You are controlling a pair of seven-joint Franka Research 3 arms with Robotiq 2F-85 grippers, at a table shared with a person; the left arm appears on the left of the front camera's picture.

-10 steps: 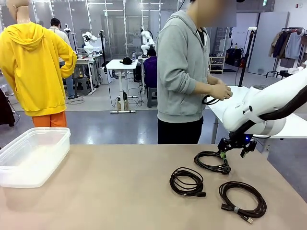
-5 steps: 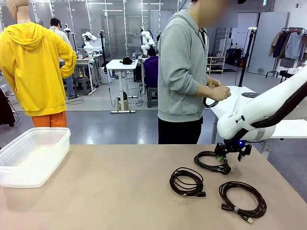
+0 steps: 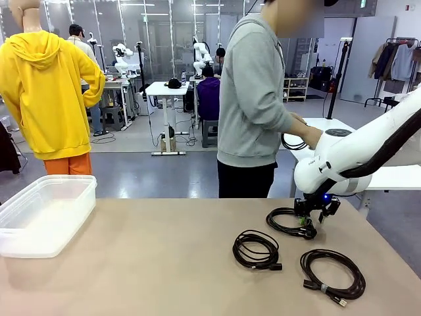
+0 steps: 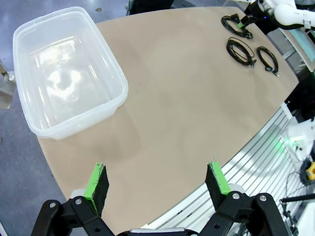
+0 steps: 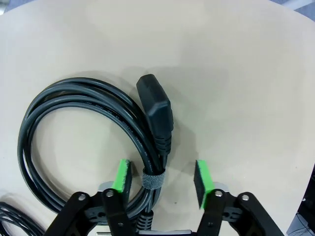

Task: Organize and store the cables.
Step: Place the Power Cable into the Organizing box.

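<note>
A worktop (image 3: 145, 263) is shown with a clear bin (image 3: 39, 243) at its left edge. Three coiled cables are laid toward the right edge: the near coil (image 3: 332, 271), the middle coil (image 3: 256, 250) and the far coil (image 3: 287, 222). The far coil is straddled by the right gripper (image 5: 161, 169), fingers apart and nothing clamped; the left gripper (image 4: 156, 169) is held spread and empty by the near edge. The cord is judged light, limp and rubbery, best taken at its strap (image 5: 152, 178).

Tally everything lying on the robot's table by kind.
Black cable coils: 3
Clear plastic bin: 1
Total: 4
</note>
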